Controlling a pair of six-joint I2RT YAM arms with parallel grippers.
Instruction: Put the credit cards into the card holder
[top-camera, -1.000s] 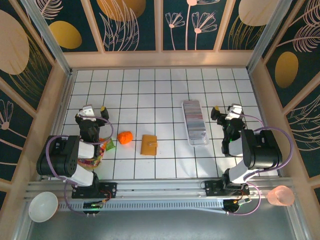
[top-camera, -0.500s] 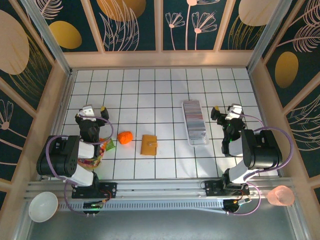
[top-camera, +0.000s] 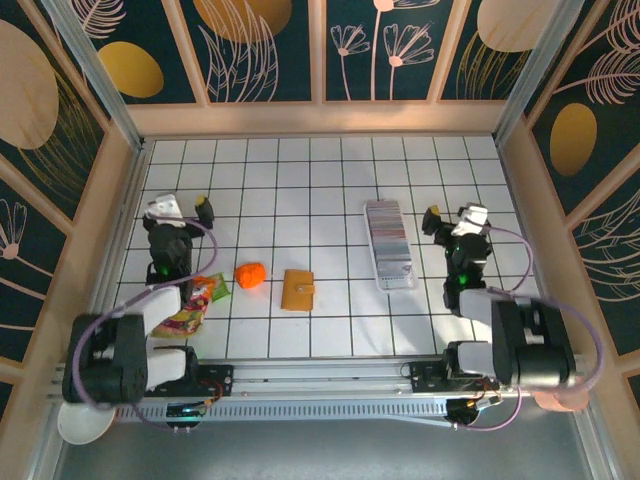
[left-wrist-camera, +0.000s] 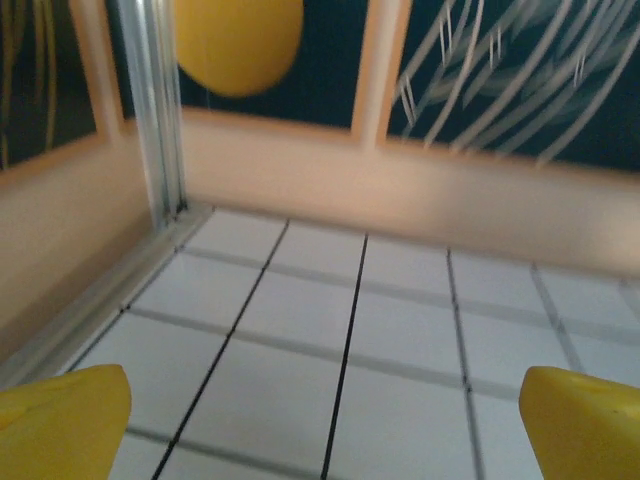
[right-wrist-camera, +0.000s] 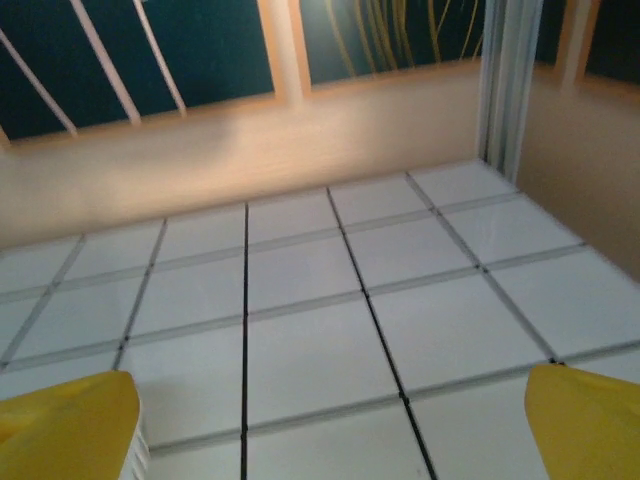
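The left gripper (top-camera: 183, 209) and the right gripper (top-camera: 454, 216) both have their jaws spread wide, pinching nothing. The tan card holder (top-camera: 298, 289) lies folded at the near middle of the table (top-camera: 300, 190). The credit cards (top-camera: 386, 232) stand in a row farther right, just left of the right gripper.

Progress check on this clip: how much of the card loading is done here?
Done: nothing visible. The credit cards stand in a row in the clear tray, and the card holder lies folded on the table, apart from it. In hand: nothing; the left gripper and right gripper are both open and empty. Left: the whole job, taking cards and getting them into the card holder.
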